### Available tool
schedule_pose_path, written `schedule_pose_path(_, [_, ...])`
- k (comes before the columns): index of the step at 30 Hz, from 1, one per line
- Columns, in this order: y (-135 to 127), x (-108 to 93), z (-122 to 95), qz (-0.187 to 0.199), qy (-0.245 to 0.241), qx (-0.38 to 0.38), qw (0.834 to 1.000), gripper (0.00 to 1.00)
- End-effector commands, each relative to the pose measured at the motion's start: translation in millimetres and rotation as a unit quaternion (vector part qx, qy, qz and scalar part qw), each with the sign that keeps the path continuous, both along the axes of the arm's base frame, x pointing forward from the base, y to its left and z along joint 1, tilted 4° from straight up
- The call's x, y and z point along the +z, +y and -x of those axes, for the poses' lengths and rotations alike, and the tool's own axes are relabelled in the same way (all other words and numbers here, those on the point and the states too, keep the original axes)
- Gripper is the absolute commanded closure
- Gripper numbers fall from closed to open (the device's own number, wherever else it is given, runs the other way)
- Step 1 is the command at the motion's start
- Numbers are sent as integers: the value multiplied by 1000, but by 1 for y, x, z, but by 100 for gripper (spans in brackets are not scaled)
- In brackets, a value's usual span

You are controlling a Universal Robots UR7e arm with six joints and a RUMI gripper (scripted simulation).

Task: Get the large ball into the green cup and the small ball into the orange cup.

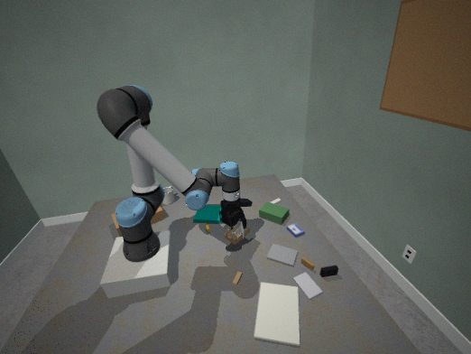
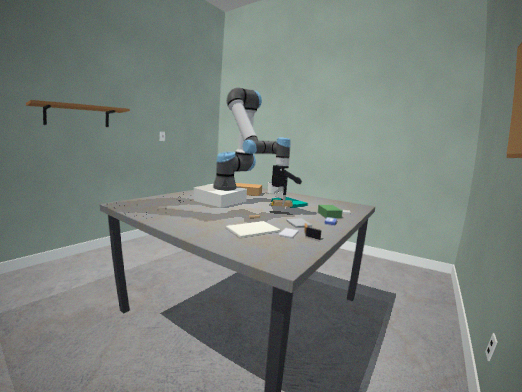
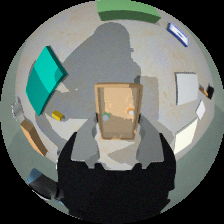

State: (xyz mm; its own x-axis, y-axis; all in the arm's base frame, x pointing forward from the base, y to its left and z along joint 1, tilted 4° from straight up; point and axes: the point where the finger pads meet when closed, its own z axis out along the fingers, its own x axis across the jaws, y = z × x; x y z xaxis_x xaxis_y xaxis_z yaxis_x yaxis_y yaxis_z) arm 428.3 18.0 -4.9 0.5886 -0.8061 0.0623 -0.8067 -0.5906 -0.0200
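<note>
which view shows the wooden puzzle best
The wrist view: the wooden puzzle fills the centre, held in the claw, with its green and orange cups visible. The top view shows a small tan shape under the claw; the exterior view shows only a speck.

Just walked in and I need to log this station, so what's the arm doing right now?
The arm's gripper has its jaws shut on the sides of a small covered wooden puzzle, holding it near the middle of the table. Through the cover, the wrist view shows a green cup on one side and an orange cup on the other. The balls are too small to tell where they sit. Blocks and cards lie scattered around.
</note>
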Motion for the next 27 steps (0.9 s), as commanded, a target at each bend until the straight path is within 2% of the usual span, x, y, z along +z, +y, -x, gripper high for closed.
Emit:
schedule_pose_path(1, [0, -9, -1, 0, -1, 0, 1000, 57])
schedule_pose_path(27, [-2, -38, -3, 0, -1, 0, 1000, 57])
